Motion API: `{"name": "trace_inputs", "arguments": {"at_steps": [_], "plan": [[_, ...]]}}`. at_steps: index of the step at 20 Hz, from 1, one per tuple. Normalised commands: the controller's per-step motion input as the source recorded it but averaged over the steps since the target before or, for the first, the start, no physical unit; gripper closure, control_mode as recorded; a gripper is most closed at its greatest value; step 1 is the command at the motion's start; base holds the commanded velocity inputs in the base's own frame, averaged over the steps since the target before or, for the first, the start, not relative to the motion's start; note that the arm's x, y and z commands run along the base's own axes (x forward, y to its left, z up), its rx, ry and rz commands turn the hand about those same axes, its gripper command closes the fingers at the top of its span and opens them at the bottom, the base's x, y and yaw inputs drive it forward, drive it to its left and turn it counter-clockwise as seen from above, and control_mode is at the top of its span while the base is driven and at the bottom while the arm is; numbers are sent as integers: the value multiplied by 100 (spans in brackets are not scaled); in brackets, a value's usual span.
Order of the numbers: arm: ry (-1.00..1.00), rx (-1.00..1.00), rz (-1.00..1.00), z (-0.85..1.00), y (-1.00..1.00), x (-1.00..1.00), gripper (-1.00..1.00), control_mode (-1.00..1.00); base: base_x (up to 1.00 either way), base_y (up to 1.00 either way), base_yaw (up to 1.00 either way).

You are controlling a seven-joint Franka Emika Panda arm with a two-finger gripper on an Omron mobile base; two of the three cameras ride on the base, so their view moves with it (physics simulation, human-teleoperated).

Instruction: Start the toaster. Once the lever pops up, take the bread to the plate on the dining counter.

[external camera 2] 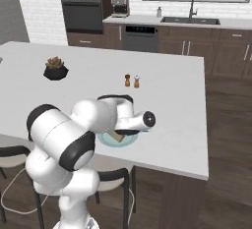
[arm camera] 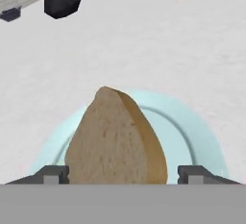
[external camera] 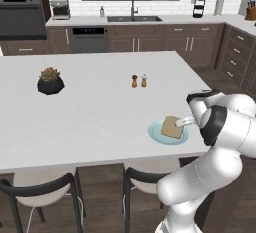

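Hand view — bread (arm camera: pixel 115 141) lies on the plate (arm camera: pixel 192 127), jaws spread wide, released; no writing legible.

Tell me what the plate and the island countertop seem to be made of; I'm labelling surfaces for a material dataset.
The plate looks like glazed ceramic, perhaps glass: pale teal, smooth, with a soft sheen along its raised rim. The dining counter top looks like white stone or quartz, matte and faintly speckled; being rendered, laminate is possible too.

Small succulent in faceted black pot (external camera: pixel 50 82) near counter's left edge; two brown wooden shakers (external camera: pixel 139 81) mid-counter, side by side.
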Motion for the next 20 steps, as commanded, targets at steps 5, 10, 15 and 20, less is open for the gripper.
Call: {"name": "trace_inputs", "arguments": {"at_steps": [5,10,15,20], "plan": [[2,-8,0,1,-11,43,-100,-100,0,0,0],[16,-13,-2,13,-19,39,-100,-100,0,0,0],[3,-17,-6,0,-2,1,-100,-100,0,0,0],[-1,-11,-4,6,0,-59,-100,-100,0,0,0]]}}
